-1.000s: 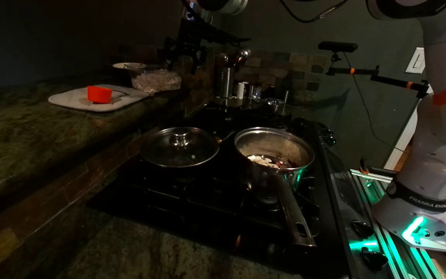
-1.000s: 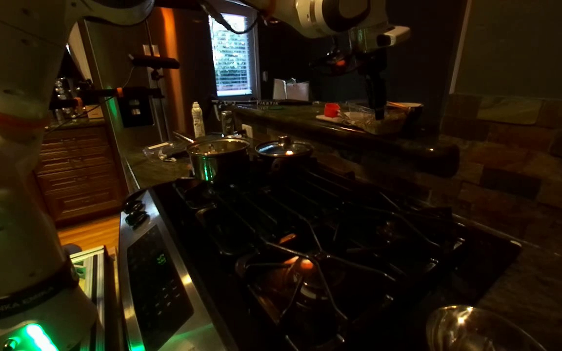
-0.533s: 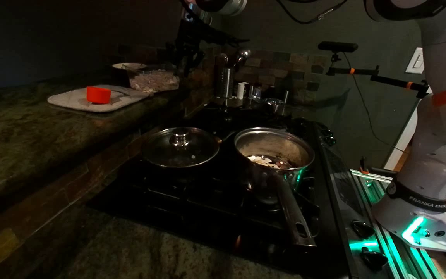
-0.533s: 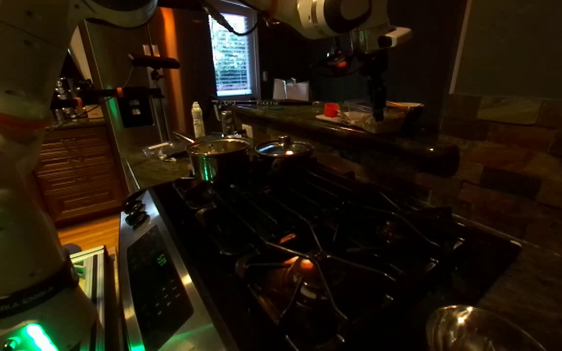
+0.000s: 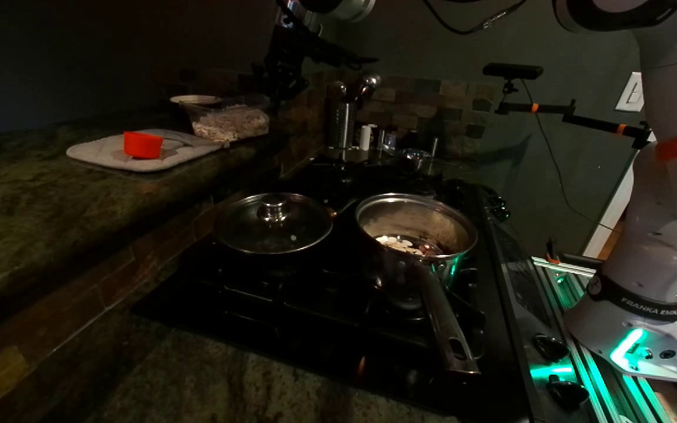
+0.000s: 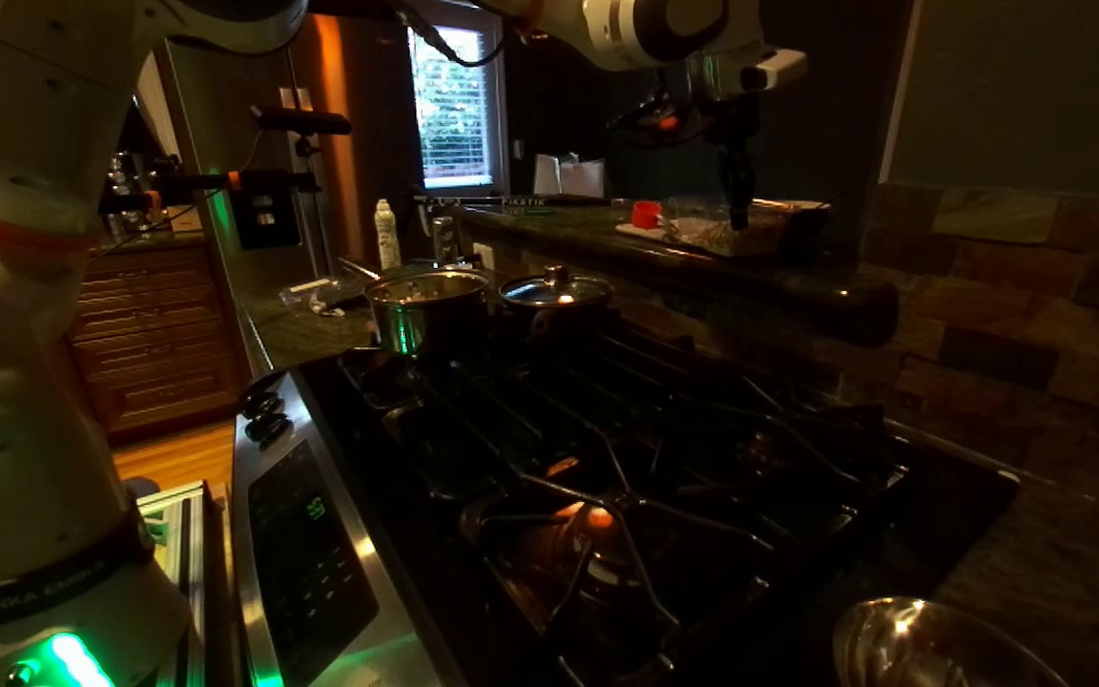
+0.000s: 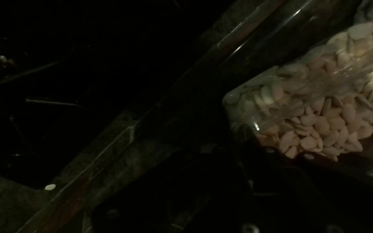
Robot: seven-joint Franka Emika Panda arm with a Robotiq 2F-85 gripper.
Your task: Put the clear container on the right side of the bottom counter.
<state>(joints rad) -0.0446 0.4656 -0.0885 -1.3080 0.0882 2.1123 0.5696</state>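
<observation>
On the raised stone ledge, the clear container [image 5: 230, 122] full of pale seeds sits at the far end of the white board, seen in both exterior views. My gripper [image 7: 240, 134] is at the container's near corner in the wrist view, one dark fingertip [image 7: 246, 129] against its wall. The jaws are drawn together with the thin wall apparently between them, though darkness hides the contact. In an exterior view the gripper [image 6: 740, 215] points down at the container's side. The bottom counter [image 5: 209, 376] lies lower, around the black cooktop; more counter [image 6: 1055, 563] shows in an exterior view.
A red cup [image 5: 143, 145] lies on the white board [image 5: 94, 154]; a white bowl [image 5: 194, 100] stands behind the container. The cooktop carries a lidded pan [image 5: 274, 229] and a saucepan [image 5: 415, 217]. A metal bowl [image 6: 950, 649] and a utensil holder [image 5: 343, 124] stand lower down.
The fingers have come together from wide apart at the container's side. In an exterior view the container, board and red cup have shifted a little to the left.
</observation>
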